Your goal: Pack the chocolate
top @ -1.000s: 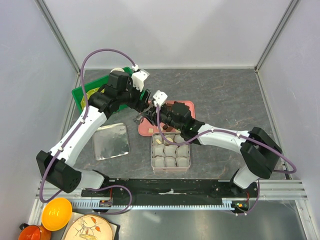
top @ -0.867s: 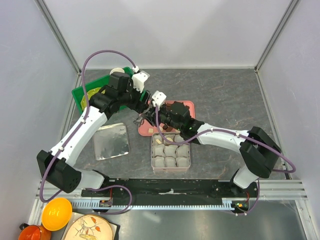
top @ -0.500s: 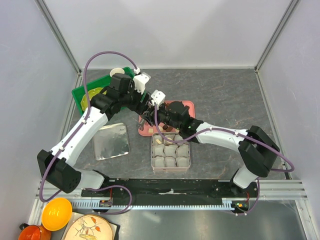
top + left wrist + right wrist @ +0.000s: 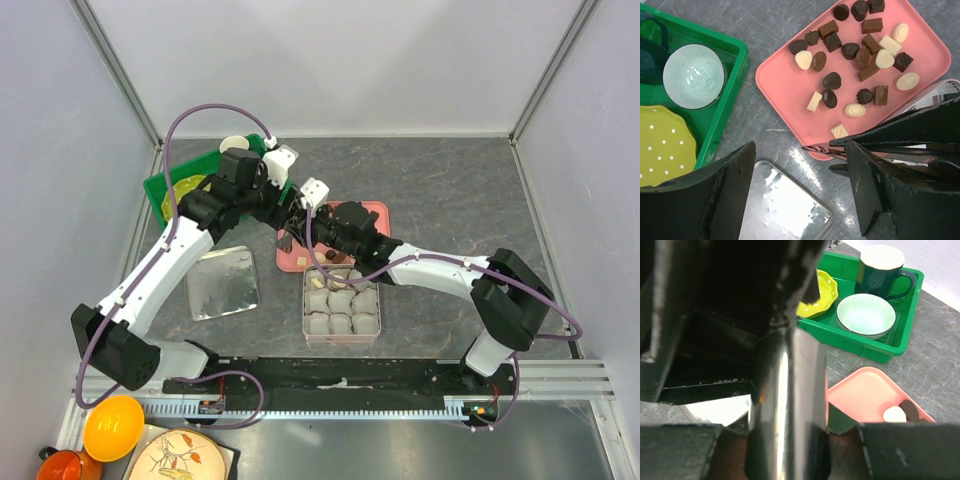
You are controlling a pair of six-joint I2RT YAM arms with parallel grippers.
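Observation:
The chocolate (image 4: 855, 50), several dark brown and cream-white pieces, lies on a pink tray (image 4: 790, 85); two pieces also show in the right wrist view (image 4: 895, 414). My right gripper (image 4: 306, 236) (image 4: 787, 450) is shut on shiny metal tongs (image 4: 787, 390), whose tip (image 4: 822, 149) sits at the pink tray's near-left corner. My left gripper (image 4: 289, 214) (image 4: 800, 200) is open and empty, hovering by the tray's far-left corner, just over the tongs. A metal tin (image 4: 342, 322) holding grey paper cups, a few with cream pieces, stands in front of the pink tray (image 4: 376, 212).
The tin's shiny lid (image 4: 222, 283) (image 4: 780, 210) lies left of the tin. A green tray (image 4: 158, 190) (image 4: 735, 75) at the far left holds a yellow plate (image 4: 660, 145), a pale bowl (image 4: 693, 75) and a dark mug (image 4: 882, 270).
Both grippers have shifted a little toward the far left, ending together by the pink tray's far-left corner. The right gripper keeps its hold on the tongs.

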